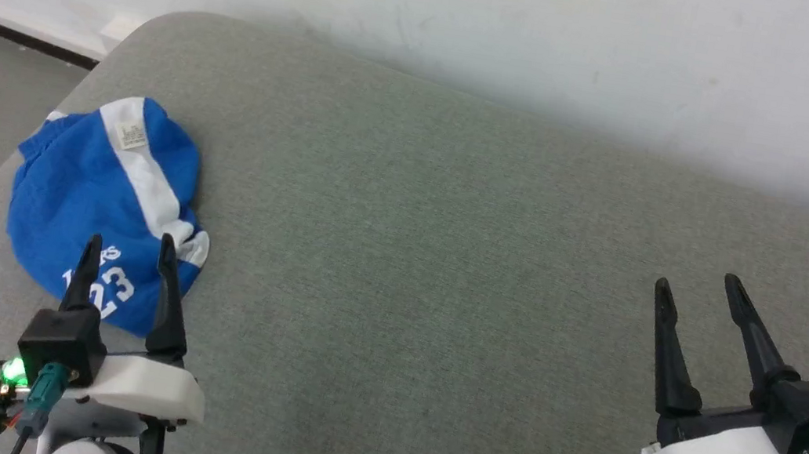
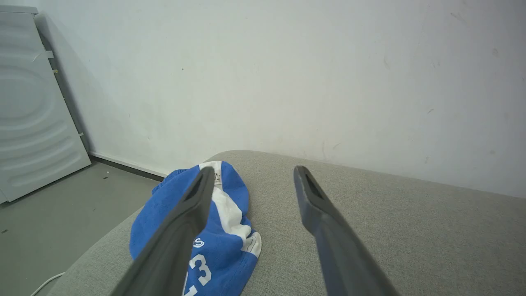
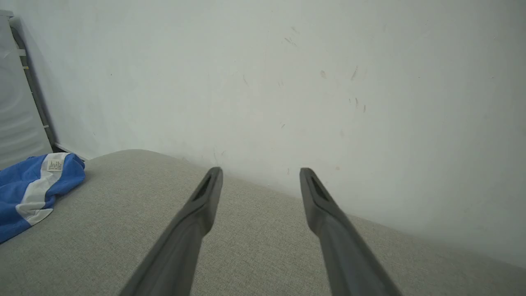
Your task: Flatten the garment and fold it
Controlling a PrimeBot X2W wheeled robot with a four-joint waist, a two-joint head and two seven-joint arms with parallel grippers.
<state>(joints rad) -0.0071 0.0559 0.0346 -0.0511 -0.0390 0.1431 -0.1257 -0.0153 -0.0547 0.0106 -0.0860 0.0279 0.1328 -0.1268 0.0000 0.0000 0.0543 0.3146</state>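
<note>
- Progress: nothing counted as done yet; garment [image 1: 102, 208] is seen bunched in a crumpled heap, so flattening and folding are both left.
- Left gripper [image 1: 130, 240]: jaws are spread wide, nothing is held; garment lies just ahead of and below the tips, mostly on the left finger's side; contact cannot be told.
- Grey cushion [image 1: 408, 259]: garment is borne on its left end; no container is involved.
- Right gripper [image 1: 696, 281]: jaws are spread wide, nothing is held; garment is well apart, far left of these jaws.

light: soft, even, bright | shadows: faint – along wall [image 1: 632, 69] base | focus: sharp – wrist views slightly bowed
</note>
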